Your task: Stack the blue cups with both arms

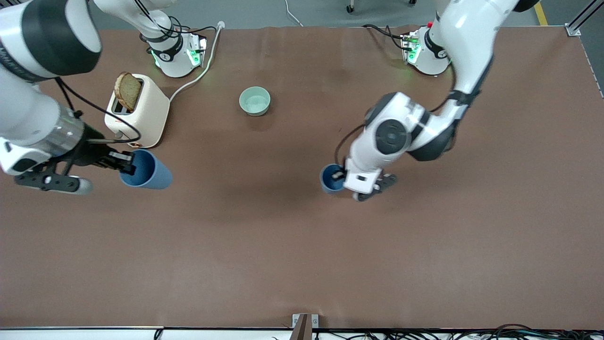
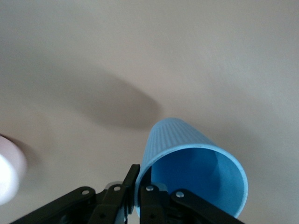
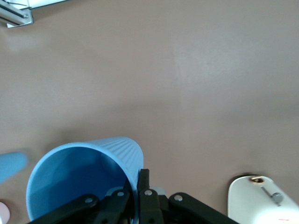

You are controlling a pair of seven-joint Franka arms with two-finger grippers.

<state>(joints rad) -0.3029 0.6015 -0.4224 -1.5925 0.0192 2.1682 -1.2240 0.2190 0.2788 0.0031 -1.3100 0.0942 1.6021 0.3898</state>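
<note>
Two arms over a wide brown table (image 1: pixel 302 259), each carrying one blue cup by a thin rim pinch. Likely trouble: a cup swinging or slipping out during nesting, or rim striking rim from poor alignment. Also a toaster (image 1: pixel 139 111) close by the right arm, easily bumped.

Right claw (image 1: pixel 126 163) pressed together on the wall of its tilted cup (image 1: pixel 146 170), in the air near the toaster. Left claw (image 1: pixel 340 175) likewise pinching the rim of its cup (image 1: pixel 330 178), over mid-table, nearer the camera than the green bowl (image 1: pixel 255 100).
</note>
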